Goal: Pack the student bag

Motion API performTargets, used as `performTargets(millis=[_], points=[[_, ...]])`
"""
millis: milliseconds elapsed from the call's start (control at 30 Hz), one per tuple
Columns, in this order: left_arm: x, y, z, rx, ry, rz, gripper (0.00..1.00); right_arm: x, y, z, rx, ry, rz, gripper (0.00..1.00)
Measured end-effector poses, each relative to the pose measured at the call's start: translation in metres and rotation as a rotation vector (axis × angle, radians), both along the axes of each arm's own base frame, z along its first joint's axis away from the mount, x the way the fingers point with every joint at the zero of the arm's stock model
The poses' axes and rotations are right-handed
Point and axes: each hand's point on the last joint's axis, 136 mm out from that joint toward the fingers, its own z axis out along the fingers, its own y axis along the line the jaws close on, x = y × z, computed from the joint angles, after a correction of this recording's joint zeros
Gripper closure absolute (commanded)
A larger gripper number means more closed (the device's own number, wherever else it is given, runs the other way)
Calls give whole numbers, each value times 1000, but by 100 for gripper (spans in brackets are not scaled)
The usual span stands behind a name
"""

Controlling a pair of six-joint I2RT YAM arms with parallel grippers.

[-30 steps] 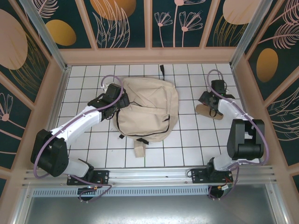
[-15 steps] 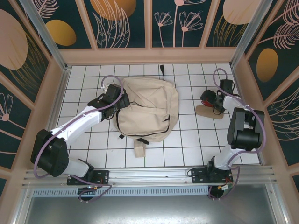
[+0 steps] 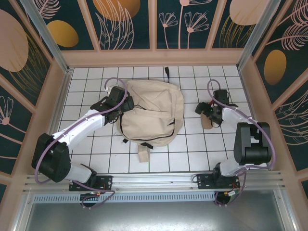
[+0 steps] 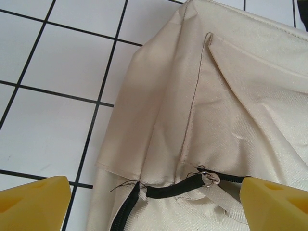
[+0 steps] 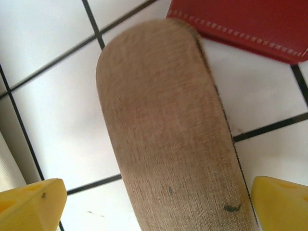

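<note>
White glossy tiles with thin black grout lines cover the table (image 3: 192, 144), and at its near edge we see a ribbed aluminium rail (image 3: 154, 183) carrying both arm bases.

Just beyond the rail, a flat beige strap (image 3: 143, 155) trails toward us from the student bag (image 3: 151, 113). The bag lies slumped and rumpled near the middle of the table, somewhat to the left. Its cloth is soft cream twill with a faint sheen. A dark curved zipper (image 3: 171, 129) outlines the front pocket.

At the bag's left edge, the left gripper (image 4: 154, 204) hangs released. Its blunt yellow fingertips (image 4: 33, 202) are spread wide above a folded seam, a black zipper tape and a small metal ring pull (image 4: 209, 178).

To the right of the bag, the right gripper (image 5: 156, 207) is likewise released, its jaws wide on either side of a long brown pouch (image 5: 168, 130). The pouch has a rounded end and a coarse, felt-like weave. A red leathery piece (image 5: 240, 24) with pale stitching lies at the pouch's far end, touching or just overlapping it.

Farther back, a black loop (image 3: 167, 72) pokes from the bag's top. Pale wooden frames hold dark teal walls (image 3: 125, 24) printed with leaves and orange ovals.
</note>
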Motion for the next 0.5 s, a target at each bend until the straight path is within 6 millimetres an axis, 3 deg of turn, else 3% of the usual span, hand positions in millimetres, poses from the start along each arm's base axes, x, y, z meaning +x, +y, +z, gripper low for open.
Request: performTargets(millis=[233, 367, 500], points=[[0, -1, 0, -6, 1, -5, 7, -11, 5, -12, -110, 56, 21, 3], [0, -1, 0, -6, 1, -5, 6, -17, 4, -26, -184, 115, 19, 10], [0, -1, 0, -6, 1, -5, 6, -22, 3, -27, -224, 131, 21, 25]])
